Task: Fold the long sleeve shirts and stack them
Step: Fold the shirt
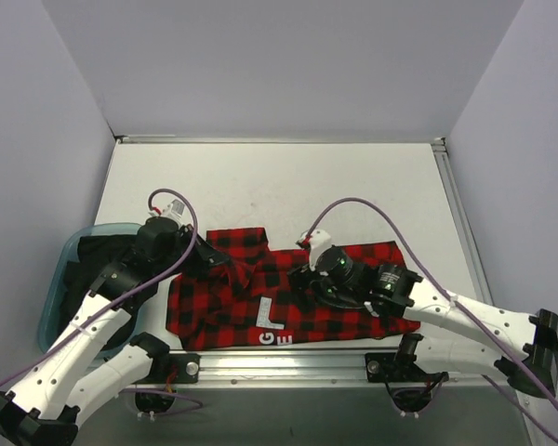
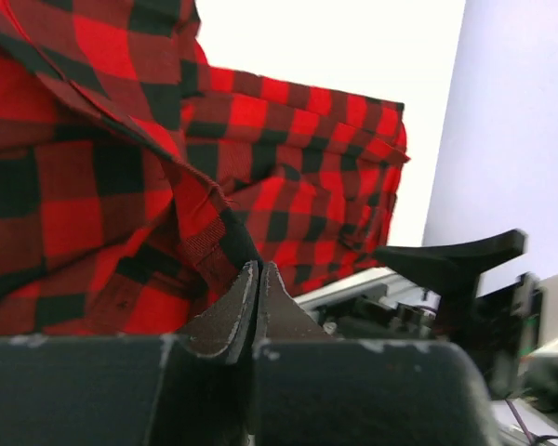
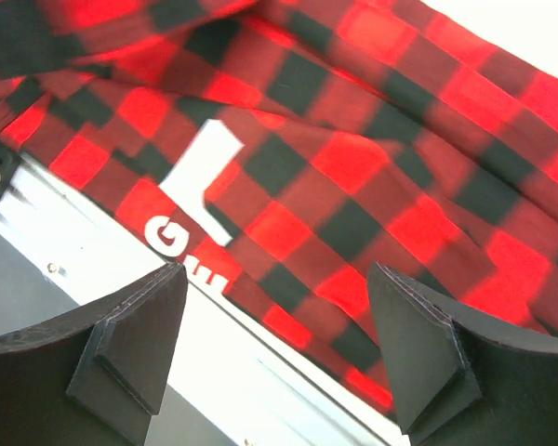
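The flannel shirt lies rumpled along the near edge of the counter, between both arms. The left end effector is pressed together, pinching a fold at the shirt's left side. The right end effector hovers spread above the white lettering.

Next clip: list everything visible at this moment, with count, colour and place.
shirt: one, red-and-black check with white letters, near middle of the table
bin: one, teal, table's left edge
dark clothing: count unclear, black, inside the bin
table: one, white, under everything
cables: two, purple, one looping over each arm
left gripper: one, black, shut on a fold of the shirt
right gripper: one, black, open above the shirt near the letters
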`<state>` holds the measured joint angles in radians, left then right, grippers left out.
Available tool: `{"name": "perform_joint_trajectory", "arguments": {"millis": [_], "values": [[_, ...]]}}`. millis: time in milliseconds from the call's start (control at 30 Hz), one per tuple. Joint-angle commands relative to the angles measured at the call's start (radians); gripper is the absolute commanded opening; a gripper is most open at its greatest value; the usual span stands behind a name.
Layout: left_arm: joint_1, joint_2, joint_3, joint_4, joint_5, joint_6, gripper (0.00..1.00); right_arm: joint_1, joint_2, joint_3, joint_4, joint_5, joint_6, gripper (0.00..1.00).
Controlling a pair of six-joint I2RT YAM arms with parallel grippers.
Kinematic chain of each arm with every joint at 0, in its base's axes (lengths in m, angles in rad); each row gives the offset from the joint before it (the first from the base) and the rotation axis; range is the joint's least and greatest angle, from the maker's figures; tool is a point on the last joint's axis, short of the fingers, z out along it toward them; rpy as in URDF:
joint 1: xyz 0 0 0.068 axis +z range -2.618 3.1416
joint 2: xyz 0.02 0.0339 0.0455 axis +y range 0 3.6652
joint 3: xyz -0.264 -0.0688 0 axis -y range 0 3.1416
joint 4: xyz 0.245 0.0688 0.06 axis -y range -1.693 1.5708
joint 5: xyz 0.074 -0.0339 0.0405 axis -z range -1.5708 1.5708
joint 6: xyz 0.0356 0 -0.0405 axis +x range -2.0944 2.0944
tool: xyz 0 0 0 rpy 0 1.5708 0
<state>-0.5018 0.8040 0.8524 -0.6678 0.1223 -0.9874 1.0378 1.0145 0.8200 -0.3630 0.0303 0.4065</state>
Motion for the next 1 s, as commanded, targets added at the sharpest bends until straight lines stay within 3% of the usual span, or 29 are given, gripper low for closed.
{"name": "perform_joint_trajectory", "arguments": {"millis": [0, 167, 333, 567, 767, 967], "values": [[-0.058, -0.012, 0.014, 0.014, -0.039, -0.099, 0.01, 0.160, 0.067, 0.053, 0.153, 0.161, -0.024, 0.80], [-0.118, -0.017, 0.040, 0.010, -0.095, -0.134, 0.01, 0.281, 0.238, 0.177, 0.237, 0.342, -0.074, 0.80], [-0.124, -0.014, 0.048, -0.001, -0.115, -0.140, 0.02, 0.355, 0.318, 0.258, 0.344, 0.384, -0.098, 0.80], [-0.127, -0.028, 0.054, -0.003, -0.141, -0.154, 0.02, 0.361, 0.410, 0.278, 0.438, 0.411, -0.083, 0.78], [-0.127, -0.029, 0.056, -0.003, -0.133, -0.160, 0.02, 0.361, 0.479, 0.301, 0.470, 0.471, -0.107, 0.70], [-0.127, -0.051, 0.057, -0.010, -0.131, -0.165, 0.02, 0.354, 0.507, 0.311, 0.499, 0.460, -0.135, 0.52]]}}
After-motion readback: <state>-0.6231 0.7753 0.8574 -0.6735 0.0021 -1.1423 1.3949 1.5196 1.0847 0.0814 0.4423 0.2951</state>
